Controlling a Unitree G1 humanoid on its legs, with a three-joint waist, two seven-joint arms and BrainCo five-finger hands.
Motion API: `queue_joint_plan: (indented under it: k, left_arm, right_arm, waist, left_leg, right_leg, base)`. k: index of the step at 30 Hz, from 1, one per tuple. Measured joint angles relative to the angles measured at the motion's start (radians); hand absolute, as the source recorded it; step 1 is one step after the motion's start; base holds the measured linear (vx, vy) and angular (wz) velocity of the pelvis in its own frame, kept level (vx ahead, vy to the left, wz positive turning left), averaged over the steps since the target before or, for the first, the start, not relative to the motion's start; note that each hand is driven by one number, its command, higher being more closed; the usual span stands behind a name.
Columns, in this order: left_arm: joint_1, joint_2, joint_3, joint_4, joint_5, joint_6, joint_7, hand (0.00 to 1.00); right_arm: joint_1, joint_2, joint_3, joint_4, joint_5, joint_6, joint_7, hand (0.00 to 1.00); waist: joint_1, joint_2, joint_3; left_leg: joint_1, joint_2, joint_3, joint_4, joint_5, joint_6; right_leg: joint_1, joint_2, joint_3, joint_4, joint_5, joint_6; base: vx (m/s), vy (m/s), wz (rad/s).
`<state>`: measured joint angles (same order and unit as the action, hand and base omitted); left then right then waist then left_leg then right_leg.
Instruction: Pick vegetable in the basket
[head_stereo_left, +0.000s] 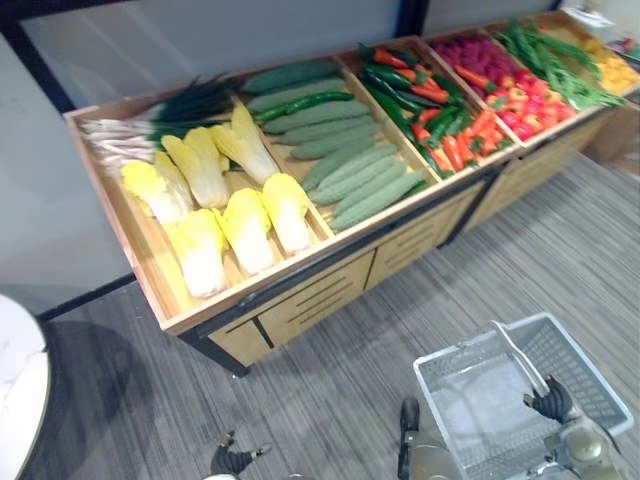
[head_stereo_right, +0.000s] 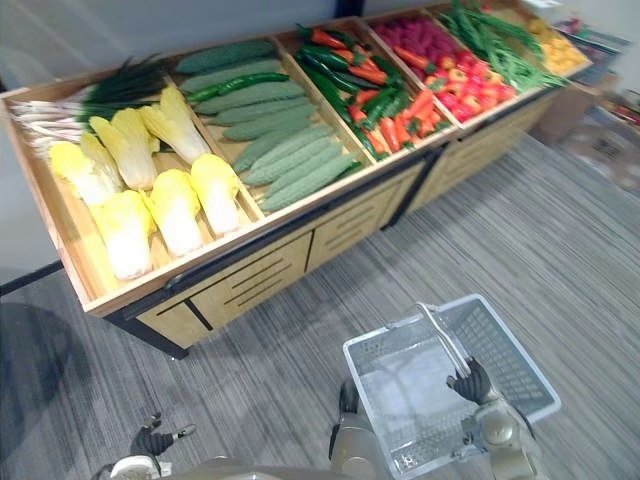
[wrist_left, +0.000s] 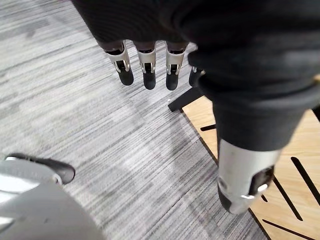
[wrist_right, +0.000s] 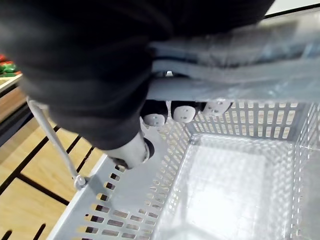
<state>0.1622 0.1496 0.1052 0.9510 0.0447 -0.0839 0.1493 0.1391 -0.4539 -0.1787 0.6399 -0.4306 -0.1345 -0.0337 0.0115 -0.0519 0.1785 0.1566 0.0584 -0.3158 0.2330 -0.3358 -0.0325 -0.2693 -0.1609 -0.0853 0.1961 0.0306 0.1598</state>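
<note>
One basket (head_stereo_right: 516, 346), right hand (head_stereo_right: 472, 383) gripping handle (head_stereo_right: 441, 336)

We see a long, light brown wooden stand (head_stereo_left: 148, 250) with low walls, set slanting across the room. Under its front edge sit flat wooden drawer fronts (head_stereo_left: 318, 298) with thin dark slots in them (we also see them up close from the left wrist). A black metal leg (head_stereo_left: 215, 352) holds up the near corner. The floor is a grey carpet with fine stripes (head_stereo_left: 330, 400). A round white table top (head_stereo_left: 18, 385) pokes in at the left. A plain grey wall (head_stereo_left: 200, 40) stands behind the stand.
</note>
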Motion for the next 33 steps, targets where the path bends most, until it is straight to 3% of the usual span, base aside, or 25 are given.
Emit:
queue_joint_plan:
  k: [2, 6, 7, 8, 10, 11, 12, 13, 14, 15, 19, 24, 27, 30, 33]
  left_arm:
    - [0.01, -0.035, 0.021, 0.018, 0.0, 0.0, 0.001, 0.0]
    - [0.009, -0.063, 0.09, 0.026, -0.004, 0.001, 0.012, 0.0]
    - [0.01, -0.068, 0.11, 0.027, -0.004, 0.001, 0.019, 0.0]
    - [0.009, -0.066, 0.114, 0.027, -0.004, 0.002, 0.022, 0.0]
    - [0.006, -0.067, 0.13, 0.023, -0.004, 0.0, 0.036, 0.0]
    - [0.001, -0.067, 0.137, 0.024, -0.004, 0.001, 0.042, 0.0]
    - [-0.009, -0.068, 0.147, 0.024, -0.004, 0.002, 0.048, 0.0]
    - [-0.018, -0.07, 0.149, 0.024, -0.004, 0.003, 0.062, 0.0]
    - [-0.022, -0.074, 0.151, 0.024, -0.004, 0.005, 0.07, 0.0]
    - [-0.028, -0.07, 0.168, 0.023, -0.004, 0.008, 0.079, 0.0]
    - [-0.049, -0.053, 0.246, 0.018, -0.006, 0.01, 0.118, 0.0]
    - [-0.053, -0.047, 0.285, 0.014, -0.075, 0.005, 0.162, 0.0]
    - [-0.075, -0.056, 0.303, 0.011, -0.14, 0.005, 0.181, 0.0]
    - [-0.12, -0.063, 0.374, -0.064, -0.176, 0.004, 0.219, 0.0]
    - [-0.156, -0.061, 0.436, -0.263, -0.244, -0.01, 0.305, 0.0]
  right_arm:
    - [-0.039, -0.001, -0.026, 0.059, 0.009, 0.0, -0.001, 1.0]
    - [-0.058, 0.0, -0.097, 0.146, 0.04, -0.006, -0.004, 1.0]
    - [-0.058, 0.001, -0.127, 0.178, 0.05, -0.004, -0.004, 1.0]
    - [-0.059, 0.003, -0.146, 0.196, 0.057, -0.002, -0.008, 1.0]
    - [-0.058, 0.01, -0.222, 0.266, 0.099, 0.009, -0.027, 1.0]
    - [-0.059, 0.016, -0.24, 0.279, 0.113, 0.012, -0.033, 1.0]
    - [-0.058, 0.031, -0.272, 0.289, 0.127, 0.022, -0.047, 1.0]
    - [-0.058, 0.042, -0.299, 0.304, 0.129, 0.024, -0.051, 1.0]
    - [-0.058, 0.043, -0.311, 0.311, 0.132, 0.025, -0.05, 1.0]
    - [-0.058, 0.066, -0.324, 0.318, 0.133, 0.032, -0.05, 1.0]
    - [-0.071, 0.108, -0.324, 0.321, 0.135, 0.038, -0.05, 1.0]
    - [-0.101, 0.123, -0.303, 0.321, 0.136, 0.021, -0.051, 1.0]
    - [-0.108, 0.133, -0.284, 0.319, 0.158, 0.02, -0.052, 1.0]
    - [-0.107, 0.168, -0.278, 0.319, 0.166, 0.023, -0.061, 1.0]
    - [-0.103, 0.195, -0.251, 0.319, 0.17, 0.023, -0.073, 1.0]
  waist:
    - [-0.003, 0.037, -0.006]
    - [-0.007, 0.043, -0.009]
    - [-0.007, 0.039, -0.007]
    - [-0.008, 0.029, -0.004]
    - [-0.025, 0.02, -0.001]
    - [-0.031, 0.02, 0.0]
    - [-0.039, 0.019, 0.0]
    - [-0.039, 0.034, -0.003]
    - [-0.038, 0.049, -0.004]
    - [-0.037, 0.046, -0.012]
    - [-0.028, -0.001, 0.0]
    - [-0.01, 0.03, -0.001]
    - [-0.011, 0.047, -0.005]
    - [-0.01, 0.04, -0.002]
    - [-0.011, 0.02, 0.001]
  left_leg:
    - [-0.037, 0.06, 0.001, 0.05, 0.039, -0.047]
    - [-0.086, 0.076, 0.007, 0.106, 0.19, -0.073]
    - [-0.104, 0.077, 0.044, 0.14, 0.238, -0.118]
    - [-0.124, 0.078, 0.082, 0.172, 0.256, -0.136]
    - [-0.194, 0.138, 0.371, 0.206, 0.144, -0.127]
    - [-0.212, 0.147, 0.439, 0.183, 0.134, -0.127]
    - [-0.243, 0.146, 0.551, 0.081, 0.148, -0.114]
    - [-0.261, 0.143, 0.633, -0.047, 0.269, -0.091]
    - [-0.278, 0.147, 0.661, -0.086, 0.342, -0.083]
    - [-0.266, 0.135, 0.681, -0.112, 0.333, -0.074]
    - [-0.277, 0.076, 0.63, -0.158, 0.335, -0.071]
    - [-0.267, 0.097, 0.633, -0.168, 0.335, -0.071]
    - [-0.263, 0.103, 0.629, -0.239, 0.371, -0.068]
    - [-0.258, 0.101, 0.63, -0.276, 0.394, -0.067]
    - [-0.258, 0.095, 0.635, -0.284, 0.398, -0.064]
  right_leg:
    - [0.004, 0.036, -0.07, 0.058, -0.031, -0.063]
    - [0.062, 0.039, -0.149, 0.026, -0.053, -0.099]
    - [0.101, 0.031, -0.17, -0.002, -0.054, -0.1]
    - [0.123, 0.021, -0.182, -0.022, -0.055, -0.101]
    - [0.199, -0.018, -0.238, -0.077, -0.055, -0.101]
    - [0.207, -0.03, -0.255, -0.08, -0.055, -0.101]
    - [0.21, -0.053, -0.285, -0.08, -0.054, -0.1]
    - [0.208, -0.058, -0.315, -0.081, -0.054, -0.093]
    - [0.21, -0.048, -0.323, -0.084, -0.056, -0.085]
    - [0.216, -0.054, -0.329, -0.098, -0.058, -0.061]
    - [0.243, -0.081, -0.347, -0.173, -0.035, -0.026]
    - [0.235, -0.05, -0.318, -0.176, -0.028, -0.015]
    - [0.199, -0.036, -0.309, -0.174, -0.023, -0.017]
    - [0.184, -0.026, -0.298, -0.177, -0.021, -0.018]
    - [0.172, -0.028, -0.288, -0.178, -0.013, -0.019]
  base:
    - [0.48, -0.436, 0.58]
    - [0.33, -0.308, 0.59]
    - [0.21, -0.149, 0.47]
    - [0.23, -0.141, 0.66]
    - [0.17, -0.056, 0.83]
    - [0.11, 0.049, 0.89]
    - [0.06, 0.13, 0.79]
    - [0.07, 0.21, 0.68]
    - [0.05, 0.213, 0.47]
    - [0.06, 0.207, 0.46]
    - [0.02, 0.154, 0.39]
    - [-0.07, -0.025, -0.16]
    - [-0.1, -0.035, -0.13]
    - [-0.07, -0.016, -0.05]
    - [-0.03, 0.012, -0.07]
